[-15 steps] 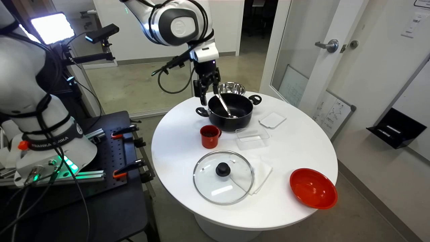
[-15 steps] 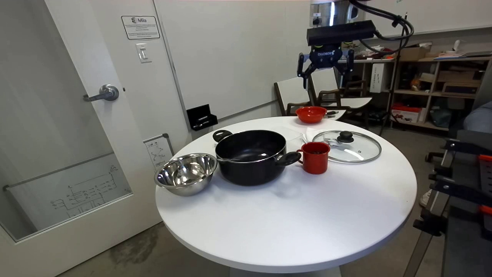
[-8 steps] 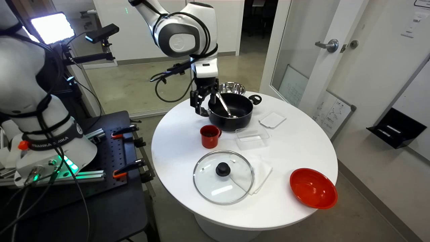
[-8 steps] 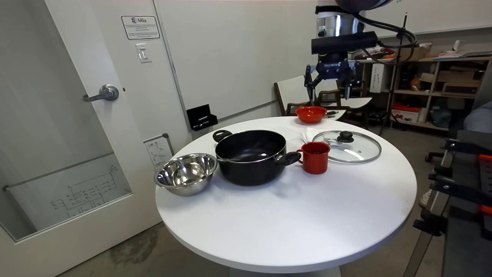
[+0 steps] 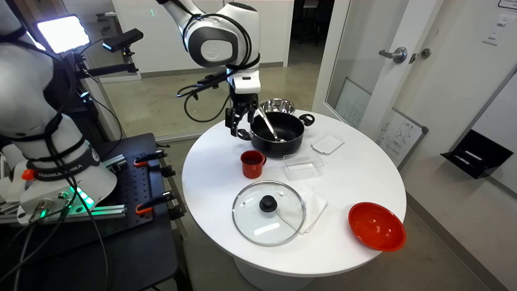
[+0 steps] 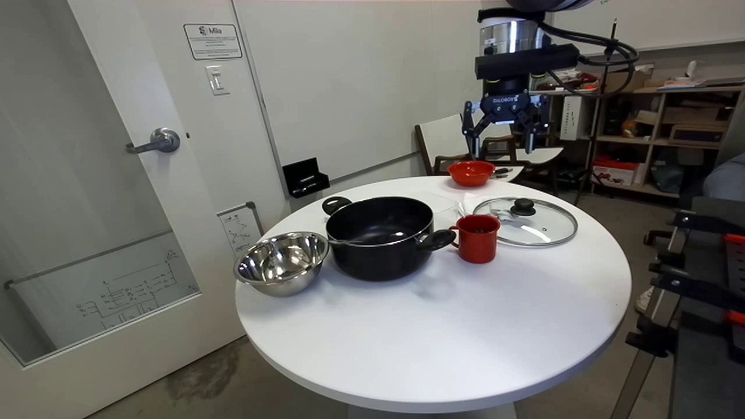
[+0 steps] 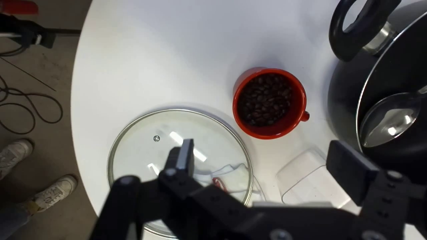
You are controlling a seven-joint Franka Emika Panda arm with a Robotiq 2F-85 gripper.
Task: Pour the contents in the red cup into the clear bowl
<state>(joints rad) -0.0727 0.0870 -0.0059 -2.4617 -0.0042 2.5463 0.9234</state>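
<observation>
The red cup stands upright on the white table beside the black pot, its handle turned toward the pot. Dark beans fill part of it, as the wrist view of the red cup shows. A see-through rectangular dish, the clear bowl, sits close by; in the wrist view the clear bowl is partly covered by a finger. My gripper hangs in the air above the table, apart from everything. Its jaws are wide open with nothing between them; in the wrist view the cup lies beyond the gripper.
The black pot holds a ladle, whose handle sticks up near the gripper. A steel bowl is beside the pot. A glass lid lies partly over a white cloth. A red bowl sits at the table's edge.
My gripper has come down over the table, mostly in the first half second, then shifted slightly sideways. The jaws stay open; cup, dish and pot have not moved.
</observation>
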